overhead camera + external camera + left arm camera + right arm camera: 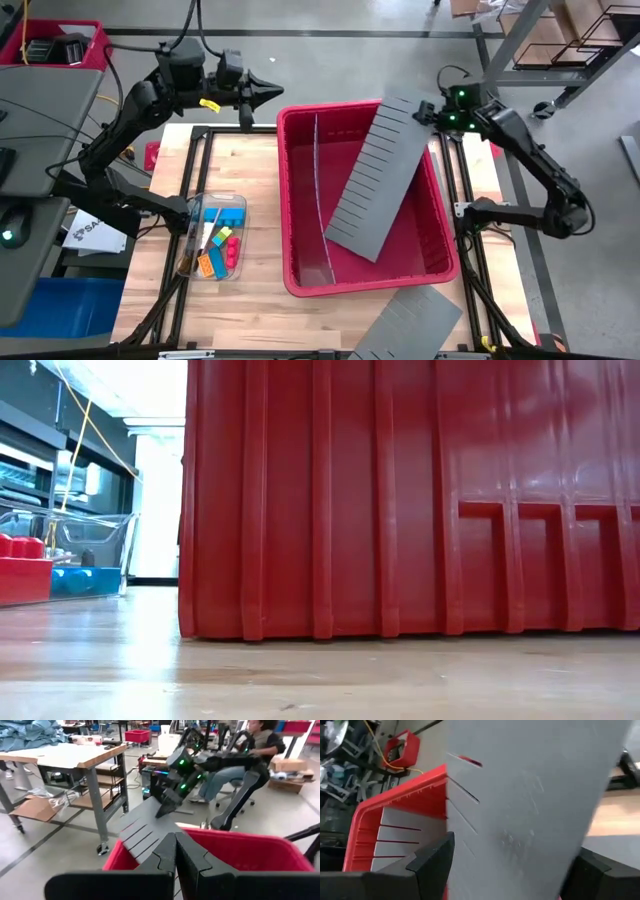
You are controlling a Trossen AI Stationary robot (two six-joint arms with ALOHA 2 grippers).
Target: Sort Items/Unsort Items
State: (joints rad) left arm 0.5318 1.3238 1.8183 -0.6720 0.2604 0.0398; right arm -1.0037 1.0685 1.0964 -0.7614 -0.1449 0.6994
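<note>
The right hand (428, 110) hangs over the far right corner of the red bin (300, 205), partly open around the top end of a grey slotted divider (375, 180). In the right wrist view the grey sheet (530, 810) sits between the two dark fingers (432, 852), but they have not closed on it yet. From this hand the divider's long axis runs down and inward, slanting across the bin toward its near wall.

The items (218, 248) lie in a small clear tray (192, 215) on the worktop (250, 300), on the other side of the bin from the right hand and well apart from it. The left hand (268, 92) is the nearer one, though it hovers beyond the bin's far left corner, shut tight on nothing. A second grey divider (405, 325) lies at the worktop's near edge.
</note>
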